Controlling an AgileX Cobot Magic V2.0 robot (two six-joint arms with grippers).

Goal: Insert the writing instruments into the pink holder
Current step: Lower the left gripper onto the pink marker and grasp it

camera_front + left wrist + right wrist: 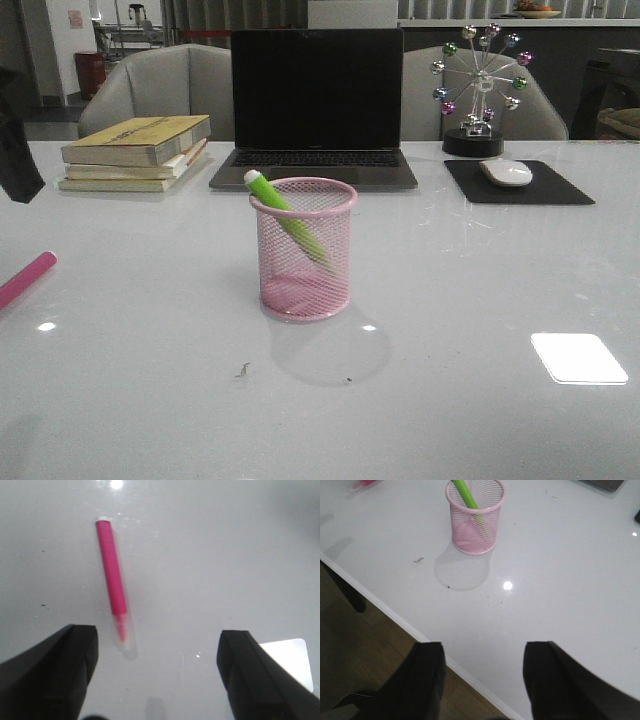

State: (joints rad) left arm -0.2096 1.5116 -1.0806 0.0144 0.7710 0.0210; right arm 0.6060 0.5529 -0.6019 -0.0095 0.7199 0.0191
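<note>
The pink holder (303,250) stands upright mid-table, with the lime green marker (285,215) leaning inside it, white tip over the rim. The magenta-pink marker (25,278) lies flat at the table's left edge. In the left wrist view this marker (112,570) lies on the white surface ahead of my left gripper (157,635), which is open above it, the marker's clear cap nearer one finger. My right gripper (484,650) is open and empty over the table's near edge, well short of the holder (474,517) and its green marker (464,492).
Behind the holder are an open laptop (315,110), a stack of books (135,150), a mouse (506,172) on a black pad, and a ferris-wheel ornament (478,90). A dark part of the left arm (15,150) shows at the left edge. The table edge (395,612) borders wood floor.
</note>
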